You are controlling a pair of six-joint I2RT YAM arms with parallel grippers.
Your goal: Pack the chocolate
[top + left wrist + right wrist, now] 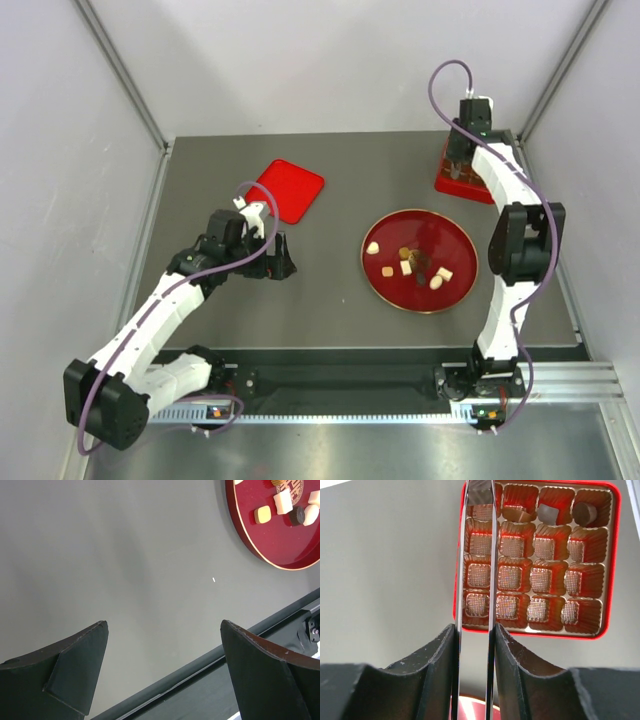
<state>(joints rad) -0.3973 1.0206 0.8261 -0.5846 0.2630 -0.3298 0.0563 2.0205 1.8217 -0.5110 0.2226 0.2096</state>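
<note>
Right gripper clamped on metal tongs, hovering over the red box at the worktop's far right corner. Tong tips sit above the box's top-left cell; can't tell if anything is pinched. Three boxed chocolates fill the other top-row cells, and the lower rows are bare. Loose chocolates, cream, tan and dark, lie on the round red plate right of centre. Left gripper has its fingers wide apart, holding nothing, above bare worktop left of the plate. Red lid lies toward the far edge, left of centre.
</note>
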